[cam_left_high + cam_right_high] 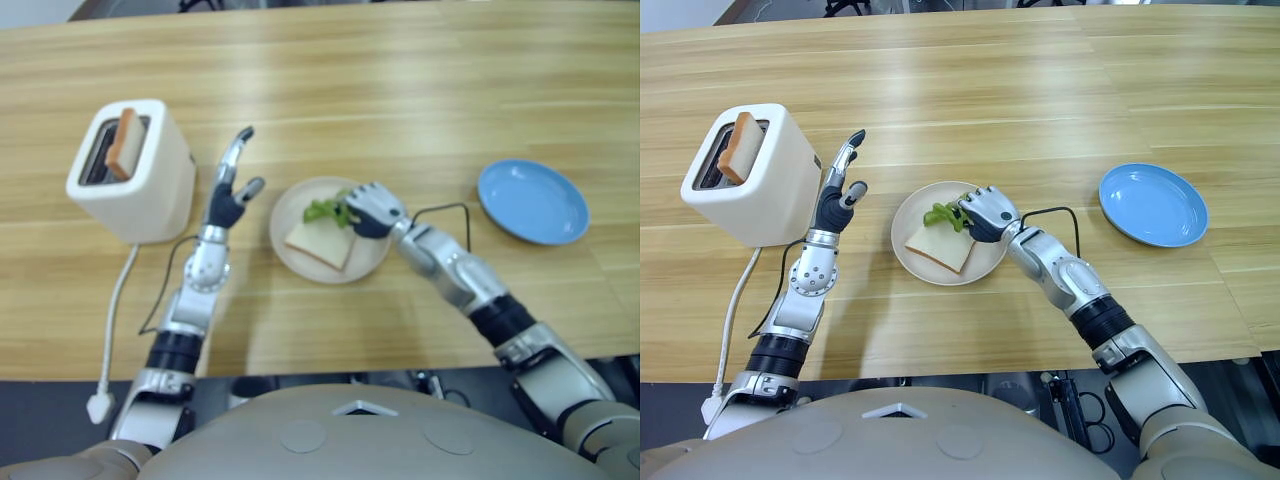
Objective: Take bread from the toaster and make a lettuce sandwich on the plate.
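A white toaster stands at the left with one slice of bread sticking up from its slot. A cream plate at the centre holds a bread slice with green lettuce at its far edge. My right hand is over the plate's right side, fingers curled on the lettuce. Between the toaster and the plate, my left hand is raised above the table with fingers spread, holding nothing.
A blue plate lies at the right. The toaster's white cord runs down to the table's front edge. A thin black cable loops from my right wrist to my forearm, right of the cream plate.
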Robot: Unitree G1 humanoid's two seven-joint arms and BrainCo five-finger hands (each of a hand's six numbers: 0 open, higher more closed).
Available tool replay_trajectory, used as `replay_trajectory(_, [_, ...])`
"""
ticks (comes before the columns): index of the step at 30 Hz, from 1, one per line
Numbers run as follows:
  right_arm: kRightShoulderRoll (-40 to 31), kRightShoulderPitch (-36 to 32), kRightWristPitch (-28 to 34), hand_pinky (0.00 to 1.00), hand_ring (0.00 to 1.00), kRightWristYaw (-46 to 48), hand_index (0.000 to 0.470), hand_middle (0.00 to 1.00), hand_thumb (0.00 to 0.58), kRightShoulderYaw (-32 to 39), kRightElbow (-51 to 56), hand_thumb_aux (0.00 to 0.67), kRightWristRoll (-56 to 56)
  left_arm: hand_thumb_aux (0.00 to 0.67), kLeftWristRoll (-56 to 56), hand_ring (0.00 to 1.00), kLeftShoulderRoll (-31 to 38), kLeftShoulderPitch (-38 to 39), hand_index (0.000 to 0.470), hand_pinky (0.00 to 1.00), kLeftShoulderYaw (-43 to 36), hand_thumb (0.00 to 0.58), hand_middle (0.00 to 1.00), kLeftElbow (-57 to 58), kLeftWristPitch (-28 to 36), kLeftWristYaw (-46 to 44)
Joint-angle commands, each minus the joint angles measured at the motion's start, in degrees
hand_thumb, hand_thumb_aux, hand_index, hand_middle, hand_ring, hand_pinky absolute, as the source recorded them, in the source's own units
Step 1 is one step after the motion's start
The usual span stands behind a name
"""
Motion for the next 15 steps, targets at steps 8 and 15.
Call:
replay_trajectory(8, [2.70,1.38,-0.97,1.00,1.00,3.90,0.460,1.00,0.580,0.78,-4.35,0.670,1.26,0.000,0.33,0.00,0.03,0.43,0.000,0.00,0.04,0.000,0.00,1.07,0.34,0.06])
replay_trajectory(15, [4.21,1.15,-0.17,1.00,1.00,4.63,0.460,1.00,0.580,0.15,-6.59,0.670,1.50,0.000,0.58,0.00,-0.22,0.59,0.000,0.00,-0.23,0.000,0.00,1.32,0.31,0.34])
